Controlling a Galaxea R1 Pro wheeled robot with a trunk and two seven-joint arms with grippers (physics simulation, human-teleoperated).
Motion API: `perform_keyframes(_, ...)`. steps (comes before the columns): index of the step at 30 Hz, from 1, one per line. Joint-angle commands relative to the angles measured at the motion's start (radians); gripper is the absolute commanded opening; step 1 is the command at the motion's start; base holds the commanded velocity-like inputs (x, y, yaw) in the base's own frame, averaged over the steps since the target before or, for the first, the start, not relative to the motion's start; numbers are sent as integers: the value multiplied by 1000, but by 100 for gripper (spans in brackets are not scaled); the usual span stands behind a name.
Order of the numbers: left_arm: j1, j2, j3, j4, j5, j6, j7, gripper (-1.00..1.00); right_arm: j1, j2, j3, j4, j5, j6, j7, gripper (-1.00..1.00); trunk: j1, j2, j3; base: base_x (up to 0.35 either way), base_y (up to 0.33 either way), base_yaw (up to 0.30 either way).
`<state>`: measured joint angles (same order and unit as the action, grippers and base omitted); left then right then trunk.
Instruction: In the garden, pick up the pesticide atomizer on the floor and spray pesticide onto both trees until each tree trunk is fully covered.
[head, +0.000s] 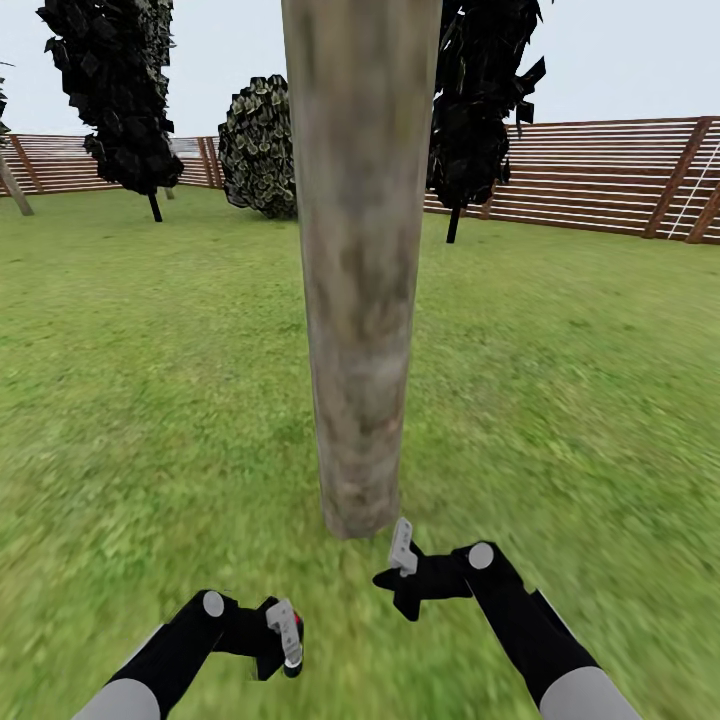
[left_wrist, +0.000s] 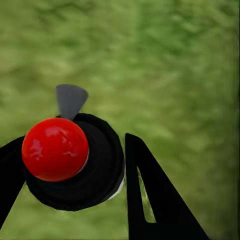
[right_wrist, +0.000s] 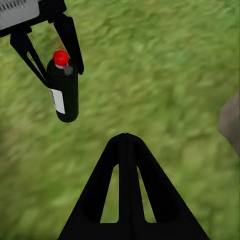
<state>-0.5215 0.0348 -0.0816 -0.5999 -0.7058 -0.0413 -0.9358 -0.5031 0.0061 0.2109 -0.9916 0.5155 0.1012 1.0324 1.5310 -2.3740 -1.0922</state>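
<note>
A thick, mottled grey-brown tree trunk (head: 360, 270) rises from the grass floor (head: 150, 400) directly ahead, its base just beyond my hands. Low on the left, my left gripper (head: 285, 645) is shut on the pesticide atomizer (head: 298, 630), a small dark bottle with a red round cap. The left wrist view looks down on the atomizer (left_wrist: 95, 172), gripped between both fingers (left_wrist: 150, 200). My right gripper (head: 398, 590) hangs shut and empty near the trunk's base. In its own view the right gripper (right_wrist: 125, 137) points at grass, with the held atomizer (right_wrist: 65, 92) and the trunk's edge (right_wrist: 231, 122) in sight.
Another leaning grey trunk (head: 12, 185) stands far left by the brown slat fence (head: 600, 175). Two black-leaved cone trees (head: 120, 95) (head: 480, 100) and a round bush (head: 262, 145) stand behind the near trunk. Open lawn spreads on both sides.
</note>
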Motion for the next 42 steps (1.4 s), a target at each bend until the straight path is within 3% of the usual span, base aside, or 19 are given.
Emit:
perform_keyframes(1, 0, -28, -1, 0, -1, 0, 0, -100, 0, 1, 2, 2, 0, 0, 0, -100, 0, 0, 0, 0, 0, 0)
perform_keyframes(6, 0, -65, -8, -1, -2, 0, 0, -100, 0, 3, 2, 2, 0, 0, 0, -100, 0, 0, 0, 0, 0, 0)
perform_keyframes(11, -1, -85, -39, -1, -2, 1, 3, -100, 0, 6, 4, 2, -1, 0, 0, -100, 0, 0, 0, 0, 0, 0)
perform_keyframes(21, -12, -123, -44, -4, -3, 7, 7, -100, 0, 9, 7, 4, -2, 0, 0, -100, 0, 0, 0, 0, 0, 0)
perform_keyframes(34, -20, -127, -43, -5, 4, 3, 9, -100, 0, 11, 8, 25, -3, -2, 0, -100, 0, 0, 0, 0, 0, 0)
perform_keyframes(42, -23, -148, -43, -10, 6, 3, 11, -100, 0, 12, 8, 39, -3, -3, 0, -100, 0, 0, 0, 0, 0, 0)
